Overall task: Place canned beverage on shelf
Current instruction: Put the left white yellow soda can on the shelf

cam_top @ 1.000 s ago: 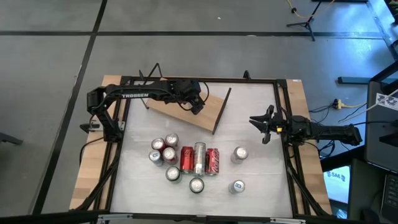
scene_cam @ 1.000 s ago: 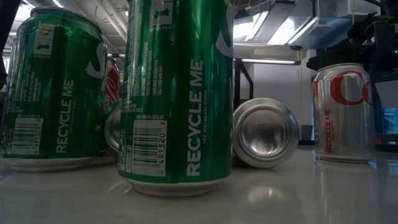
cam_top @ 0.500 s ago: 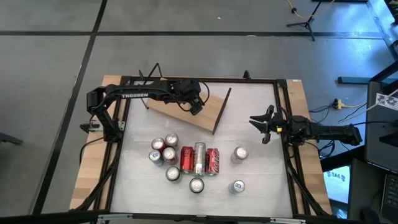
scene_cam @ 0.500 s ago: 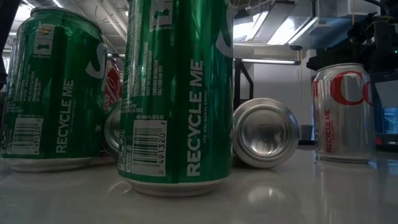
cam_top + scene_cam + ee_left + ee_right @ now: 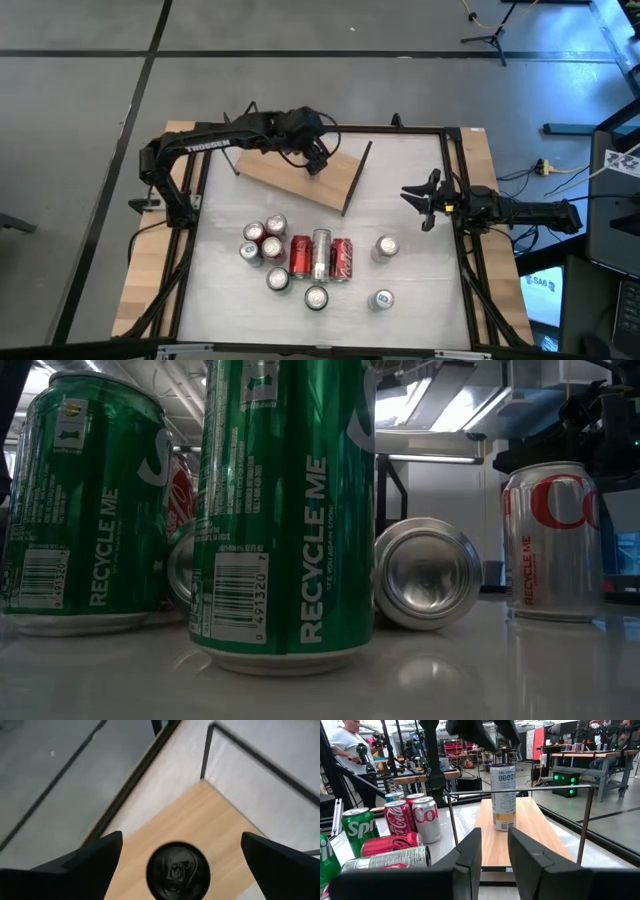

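shelf point(image 5: 520, 832): matt wood | can point(image 5: 503, 797): glossy, likely metal

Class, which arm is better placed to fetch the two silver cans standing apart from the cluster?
Probably right: its open pincer hovers empty near those silver cans, while the left pincer hangs farther off over the light-brown wooden shelf.

A robotics lab: workbenches point(image 5: 600, 757) crowded with equipment, a person point(image 5: 350, 745) standing by, concrete floor point(image 5: 80, 110) around.
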`<state>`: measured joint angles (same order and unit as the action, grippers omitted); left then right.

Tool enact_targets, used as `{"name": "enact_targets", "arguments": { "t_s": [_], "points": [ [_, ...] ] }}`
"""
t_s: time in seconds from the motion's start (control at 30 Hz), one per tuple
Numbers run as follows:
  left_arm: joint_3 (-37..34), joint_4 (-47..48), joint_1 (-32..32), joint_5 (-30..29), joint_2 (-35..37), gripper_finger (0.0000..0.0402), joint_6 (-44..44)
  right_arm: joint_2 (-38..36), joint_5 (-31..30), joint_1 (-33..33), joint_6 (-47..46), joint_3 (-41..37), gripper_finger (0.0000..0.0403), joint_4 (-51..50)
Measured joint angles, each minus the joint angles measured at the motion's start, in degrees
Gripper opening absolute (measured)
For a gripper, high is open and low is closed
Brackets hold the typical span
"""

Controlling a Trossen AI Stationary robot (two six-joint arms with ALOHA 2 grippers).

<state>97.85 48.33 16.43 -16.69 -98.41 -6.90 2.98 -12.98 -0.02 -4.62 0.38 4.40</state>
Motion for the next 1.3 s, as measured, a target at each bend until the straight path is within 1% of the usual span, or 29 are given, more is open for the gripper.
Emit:
{"name": "enact_targets", "arguments": {
  "t_s": [0.13,0.27,0.47,0.8,1.07,1.3],
  "points": [
    [2.55,0.66,0.00,0.11,0.07,0.0396,3.26,-0.01,0.05,-0.02,-0.01,0.00,0.0092,-0.02],
    [2.66,2.06,0.00,0.11,0.07,0.0396,3.28,-0.02,0.07,0.00,-0.02,0.00,0.0092,-0.02],
    [1.66,5.86,0.04,0.11,0.03,0.0396,-3.28,-0.01,0.09,0.01,-0.01,0.00,0.0092,-0.04],
    [-0.53,5.62,0.07,-0.81,0.00,0.0396,-15.04,-0.02,0.14,-0.01,-0.02,0.02,0.0092,-0.09],
    [-3.65,4.67,0.05,-0.81,0.00,0.0396,-17.00,-0.01,0.22,0.00,-0.02,0.02,0.0092,-0.35],
    [-4.16,3.41,0.00,-0.83,0.00,0.0396,-17.09,-0.01,0.36,0.00,-0.02,0.02,0.0092,-0.35]
  ]
}}
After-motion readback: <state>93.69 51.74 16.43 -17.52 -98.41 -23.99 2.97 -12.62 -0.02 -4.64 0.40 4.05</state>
